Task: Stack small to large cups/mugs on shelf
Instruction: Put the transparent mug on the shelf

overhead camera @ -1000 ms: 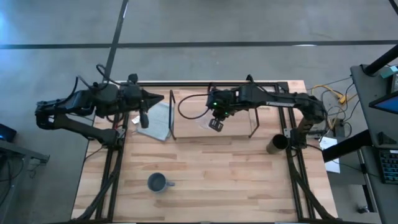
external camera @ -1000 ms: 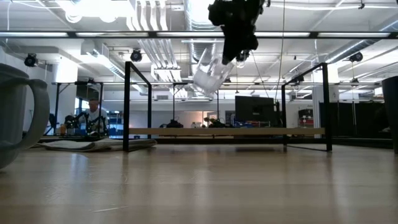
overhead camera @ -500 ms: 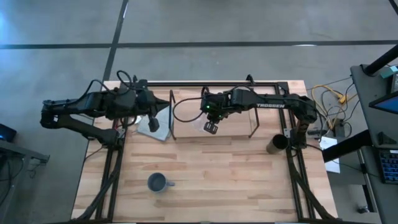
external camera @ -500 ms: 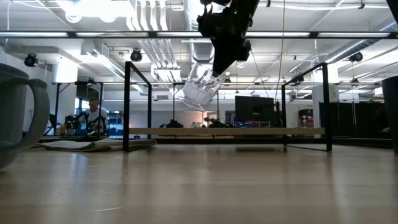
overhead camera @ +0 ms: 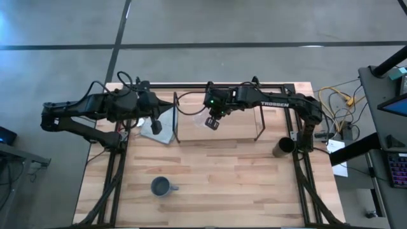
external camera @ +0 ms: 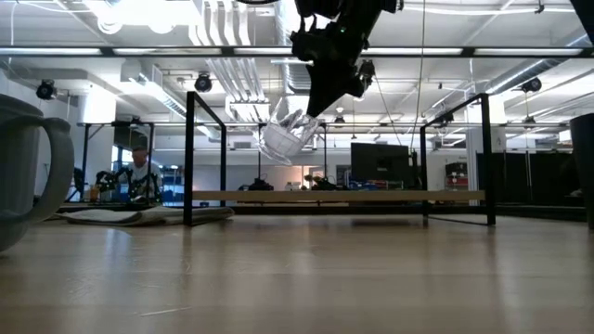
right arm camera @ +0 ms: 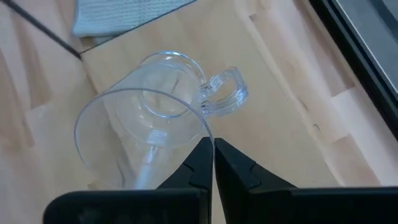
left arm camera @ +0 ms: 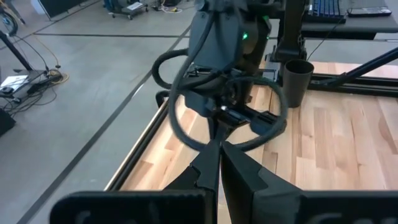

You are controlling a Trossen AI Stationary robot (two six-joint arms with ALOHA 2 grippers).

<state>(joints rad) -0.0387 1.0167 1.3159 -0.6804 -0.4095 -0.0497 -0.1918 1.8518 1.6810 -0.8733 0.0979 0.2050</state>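
High: right gripper (overhead camera: 213, 121) over shelf (overhead camera: 238, 130) near table's back edge; left gripper (overhead camera: 154, 126) waits by cloth (overhead camera: 162, 117).
Low: clear cup (external camera: 283, 137) tilted, above shelf.
R wrist: fingers pinched on rim; looks light, slick, fragile, so wall/rim grip best.

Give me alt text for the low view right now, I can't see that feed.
The right gripper, coming down from the top, holds the clear cup by its rim, tilted in the air above the shelf. The blue-grey mug fills the near left edge, with the grey cloth lying left of the shelf.
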